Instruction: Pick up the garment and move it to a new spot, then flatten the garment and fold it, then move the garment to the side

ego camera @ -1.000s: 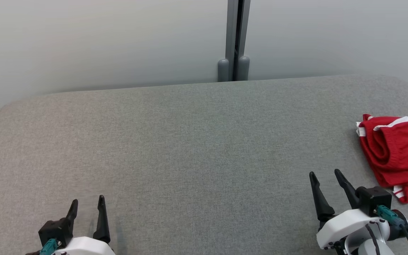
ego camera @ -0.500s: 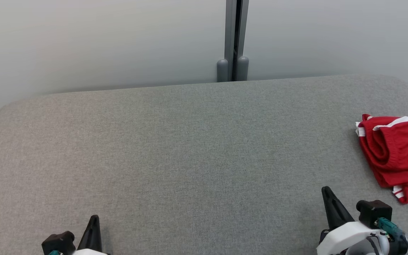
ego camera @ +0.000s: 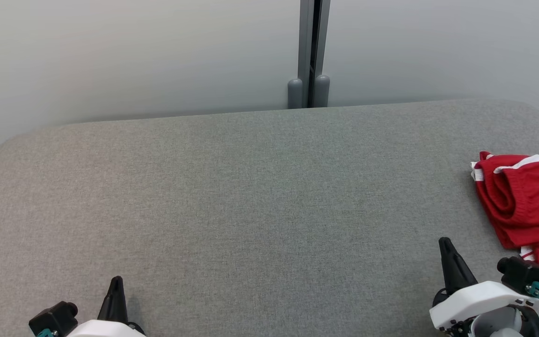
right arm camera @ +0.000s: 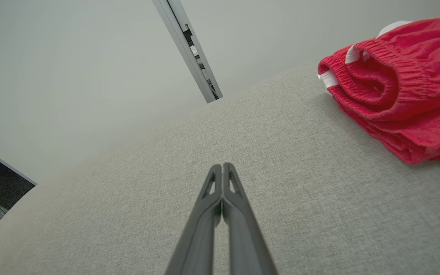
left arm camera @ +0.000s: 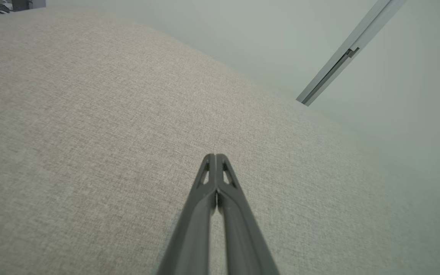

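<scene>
Well, garment [ego camera: 524, 206]: red with white trim (folded up), lying at the right edge of the grey table [ego camera: 251, 196].
Left gripper [ego camera: 116, 281]: clenched, empty.
Right gripper [ego camera: 446, 243]: fingers pressed together, empty, near the garment, not touching.

The bench [ego camera: 251, 201] is viewed downward from the head and skimmed closely from both wrists; the garment [ego camera: 527, 196] is shared.

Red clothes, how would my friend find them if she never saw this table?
Look at the big grey padded table and go to its right edge. There lies the garment, a folded stack near the right gripper. It is the one bright red thing there, with white stripes and a gathered waistband.
</scene>
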### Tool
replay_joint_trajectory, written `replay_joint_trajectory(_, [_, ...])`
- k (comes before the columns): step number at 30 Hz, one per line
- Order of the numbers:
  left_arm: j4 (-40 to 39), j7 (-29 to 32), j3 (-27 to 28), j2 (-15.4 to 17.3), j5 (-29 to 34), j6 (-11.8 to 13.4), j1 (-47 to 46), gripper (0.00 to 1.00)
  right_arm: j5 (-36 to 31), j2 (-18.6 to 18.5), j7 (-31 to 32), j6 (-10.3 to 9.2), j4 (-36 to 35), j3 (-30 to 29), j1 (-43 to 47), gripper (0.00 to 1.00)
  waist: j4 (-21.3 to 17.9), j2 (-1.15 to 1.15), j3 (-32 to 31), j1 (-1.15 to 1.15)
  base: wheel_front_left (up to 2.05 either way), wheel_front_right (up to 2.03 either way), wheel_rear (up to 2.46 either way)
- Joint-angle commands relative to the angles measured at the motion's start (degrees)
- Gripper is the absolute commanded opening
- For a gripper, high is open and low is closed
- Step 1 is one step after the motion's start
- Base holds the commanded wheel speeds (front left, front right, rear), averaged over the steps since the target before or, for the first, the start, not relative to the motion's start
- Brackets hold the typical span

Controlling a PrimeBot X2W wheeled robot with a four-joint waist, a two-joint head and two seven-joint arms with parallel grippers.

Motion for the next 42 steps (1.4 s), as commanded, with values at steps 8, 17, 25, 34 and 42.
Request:
replay_joint_trajectory(8, [-2.9,2.2,0.9,0.6,-8.8,-1.0,-2.0,0.00,9.3,-0.5,2.4,0.00,-3.0,-1.4,-0.2,0.00,0.1,0.00,0.0,0.00,0.00,0.00,0.00])
replay_joint_trajectory(17, [-4.6,4.2,1.4,0.7,-16.0,-1.7,-2.4,0.00,16.9,-0.6,4.4,0.00,-4.6,-2.4,0.2,0.00,0.2,0.00,-0.1,0.00,0.00,0.00,0.00])
replay_joint_trajectory(25, [-5.9,5.7,1.9,0.8,-21.8,-2.3,-2.8,0.00,23.0,-0.6,6.0,0.00,-5.9,-3.2,0.4,0.00,0.3,0.00,-0.1,0.00,0.00,0.00,0.00])
replay_joint_trajectory(34, [-7.1,7.2,2.3,0.8,-27.1,-2.8,-3.0,0.00,28.6,-0.7,7.5,0.00,-7.1,-4.0,0.7,0.00,0.5,0.00,-0.1,0.00,0.00,0.00,0.00])
replay_joint_trajectory(42, [-8.2,8.6,2.7,0.9,-32.1,-3.2,-3.2,0.00,33.8,-0.8,8.8,0.00,-8.1,-4.8,1.0,0.00,0.6,0.00,-0.2,0.00,0.00,0.00,0.00])
